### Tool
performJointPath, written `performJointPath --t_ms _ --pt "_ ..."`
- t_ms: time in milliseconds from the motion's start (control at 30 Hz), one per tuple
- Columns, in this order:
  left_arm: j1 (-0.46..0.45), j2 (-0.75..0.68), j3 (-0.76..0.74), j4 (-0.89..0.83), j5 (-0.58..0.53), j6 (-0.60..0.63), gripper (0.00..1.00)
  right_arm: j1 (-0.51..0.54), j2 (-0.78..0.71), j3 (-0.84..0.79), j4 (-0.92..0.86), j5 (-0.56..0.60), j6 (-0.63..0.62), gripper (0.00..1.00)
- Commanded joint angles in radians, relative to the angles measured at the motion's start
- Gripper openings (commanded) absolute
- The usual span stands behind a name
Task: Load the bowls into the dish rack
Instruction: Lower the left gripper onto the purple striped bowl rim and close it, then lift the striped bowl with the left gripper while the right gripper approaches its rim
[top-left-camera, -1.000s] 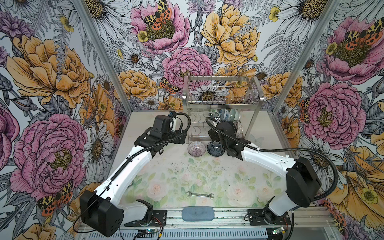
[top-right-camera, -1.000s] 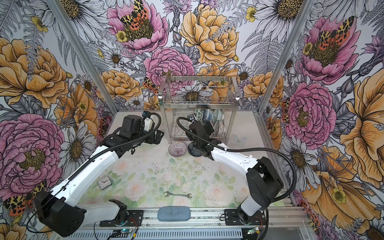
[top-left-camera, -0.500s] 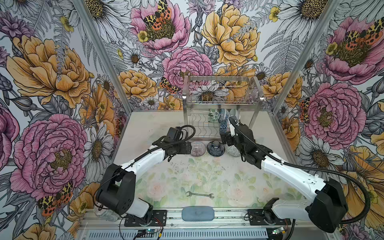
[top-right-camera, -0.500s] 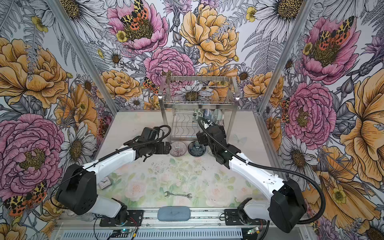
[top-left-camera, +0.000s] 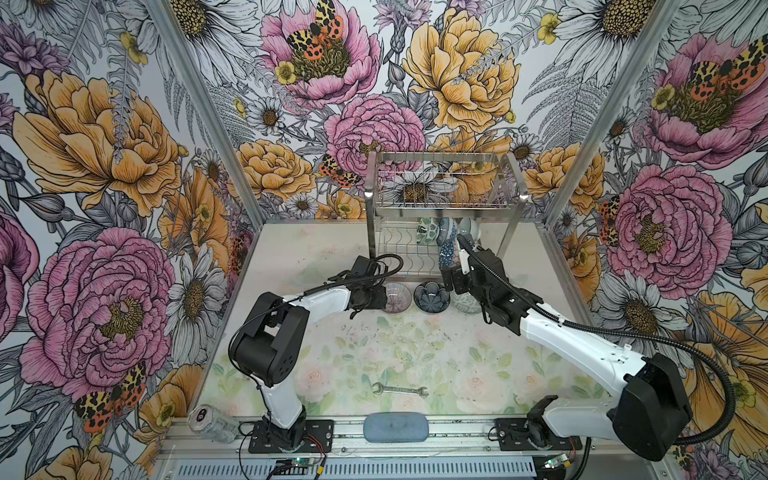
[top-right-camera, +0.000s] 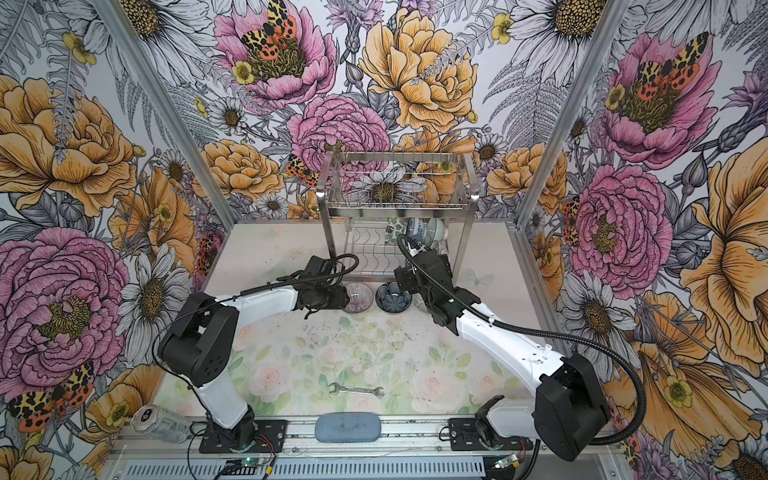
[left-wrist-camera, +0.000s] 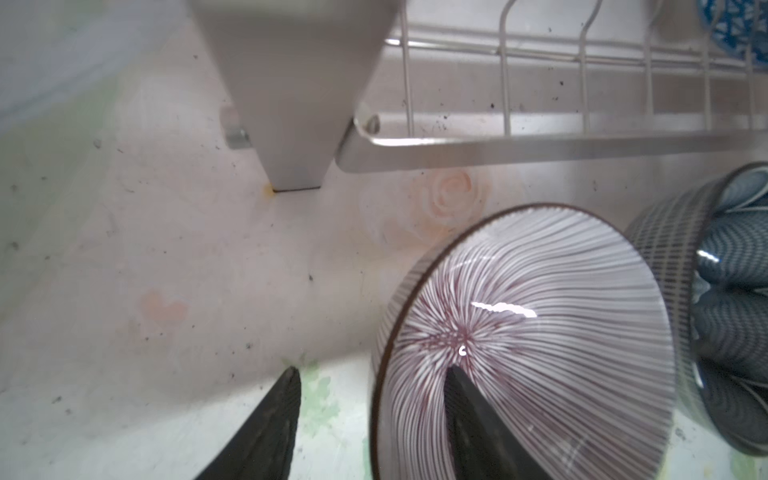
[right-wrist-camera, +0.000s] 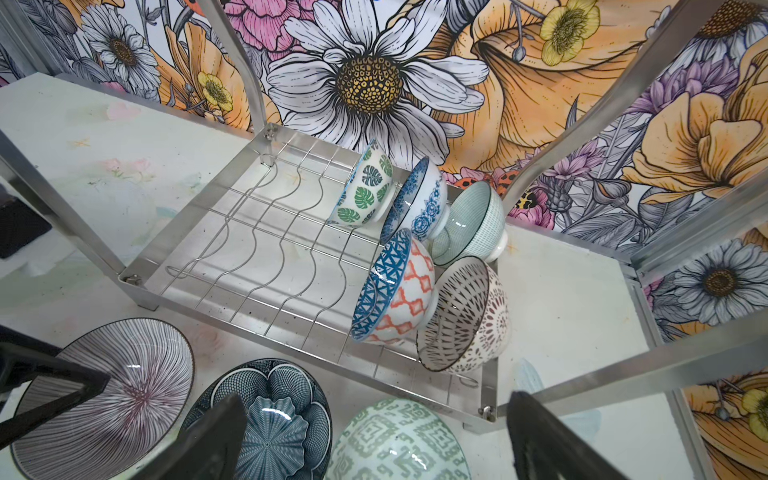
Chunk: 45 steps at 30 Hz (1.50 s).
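Left pincer (left-wrist-camera: 372, 370), half-cropped, astride striped bowl (left-wrist-camera: 540, 332)

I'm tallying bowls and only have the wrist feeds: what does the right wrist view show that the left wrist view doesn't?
Only the right wrist view: the leaf-print bowl, blue floral bowl, mint bowl and brown-patterned bowl leaning in the dish rack, plus a pale green patterned bowl on the table. Both, though half-cropped in the right wrist view: the left tool straddling the rim of the striped bowl, one finger inside, one outside. Both: the striped bowl, the dark blue bowl beside it, and the rack's lower tier.
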<state>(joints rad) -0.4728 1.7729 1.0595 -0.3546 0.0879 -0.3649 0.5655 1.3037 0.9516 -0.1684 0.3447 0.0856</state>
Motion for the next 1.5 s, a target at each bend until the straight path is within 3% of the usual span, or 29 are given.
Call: performJointPath --t_ms 0,300,567,733,900,1100,1333,1467 --pt "0.013 0.022 0.042 0.040 0.023 -0.003 0.46 -0.011 -0.015 0.036 -0.003 -0.018 -0.021 1.00" --pt "0.036 0.064 0.073 -0.001 0.027 0.006 0.00 -0.021 0.031 0.077 -0.002 -0.036 -0.046 1.00" --pt "0.038 -0.119 0.040 -0.089 -0.020 0.048 0.00 -0.021 0.032 0.096 -0.004 -0.099 -0.037 1.00" --pt "0.018 -0.223 0.055 -0.105 -0.042 0.062 0.00 -0.019 0.019 0.099 -0.009 -0.199 0.009 1.00" --pt "-0.028 -0.291 0.098 -0.055 -0.121 0.067 0.00 -0.005 0.022 0.116 -0.005 -0.326 0.077 1.00" --pt "-0.075 -0.292 0.123 0.064 -0.142 0.049 0.00 0.032 0.050 0.128 0.056 -0.431 0.149 1.00" --pt "-0.111 -0.280 0.171 0.106 -0.132 0.048 0.00 0.046 0.139 0.155 0.081 -0.411 0.261 0.99" --pt "-0.128 -0.289 0.181 0.117 -0.136 0.050 0.00 0.046 0.181 0.169 0.082 -0.362 0.320 0.90"
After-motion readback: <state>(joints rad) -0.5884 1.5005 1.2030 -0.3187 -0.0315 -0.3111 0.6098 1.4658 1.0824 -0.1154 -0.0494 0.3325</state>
